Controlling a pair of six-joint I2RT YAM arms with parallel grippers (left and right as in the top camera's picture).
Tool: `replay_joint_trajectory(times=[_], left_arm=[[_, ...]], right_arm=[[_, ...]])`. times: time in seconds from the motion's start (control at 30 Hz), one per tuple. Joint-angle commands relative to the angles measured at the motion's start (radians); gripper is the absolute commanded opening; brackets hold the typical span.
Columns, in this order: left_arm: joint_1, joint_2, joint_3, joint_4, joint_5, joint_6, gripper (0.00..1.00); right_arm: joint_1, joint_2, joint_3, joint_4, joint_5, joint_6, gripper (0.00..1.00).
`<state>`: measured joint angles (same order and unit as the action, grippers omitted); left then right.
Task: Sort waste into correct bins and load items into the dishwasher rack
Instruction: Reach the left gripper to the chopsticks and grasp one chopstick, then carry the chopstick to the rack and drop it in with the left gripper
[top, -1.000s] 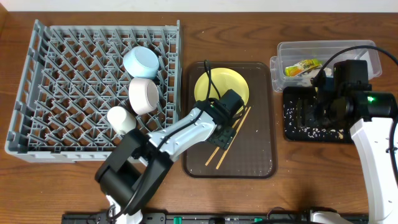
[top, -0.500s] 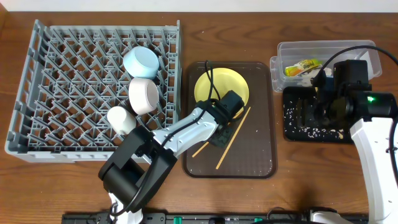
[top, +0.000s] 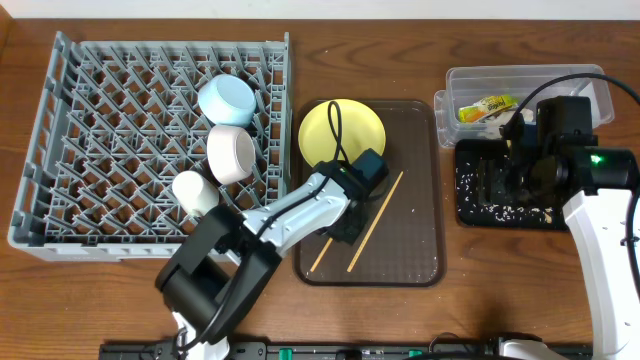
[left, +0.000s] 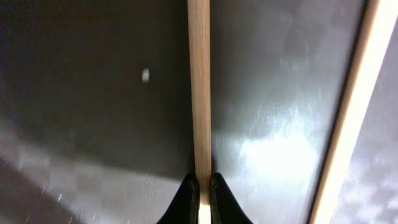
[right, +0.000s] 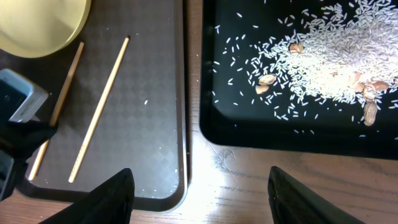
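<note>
On the brown serving tray (top: 410, 250) my left gripper (top: 340, 230) is shut on one wooden chopstick (left: 199, 93), which runs straight out between the jaws. The other chopstick (top: 375, 222) lies loose beside it on the tray. A yellow plate (top: 341, 130) sits at the tray's back end. The grey dishwasher rack (top: 120, 150) holds a light blue bowl (top: 228, 99), a white-pink bowl (top: 231, 152) and a white cup (top: 195, 190). My right gripper (right: 202, 199) hangs open and empty near the black tray (right: 249, 124), which carries rice scraps (right: 323, 56).
A clear tub (top: 560, 82) at the back right holds a yellow-green wrapper (top: 485, 106). A strip of bare wooden table (right: 249, 174) separates the brown tray from the black one. The rack's right edge lies close to the brown tray.
My left gripper has shut on one chopstick, which has swung away from the other. The plate now shows a little further back and left. The right arm has stayed still.
</note>
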<state>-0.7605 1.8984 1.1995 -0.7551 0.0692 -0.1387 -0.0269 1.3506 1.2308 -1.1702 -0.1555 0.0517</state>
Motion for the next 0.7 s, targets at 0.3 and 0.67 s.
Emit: replay_joint_trajectory(times=[0.3,0.67], left_arm=[[0.094,-0.381,-0.006,0.025,-0.202,0.052,0.07],[0.361,-0.380,-0.006,0.095,-0.203,0.056,0.07]], right_arm=[[0.000,-0.011,0.011,-0.001,0.010,-0.008,0.67],[0.000,-0.011,0.011,-0.001,0.009,-0.008,0.67]])
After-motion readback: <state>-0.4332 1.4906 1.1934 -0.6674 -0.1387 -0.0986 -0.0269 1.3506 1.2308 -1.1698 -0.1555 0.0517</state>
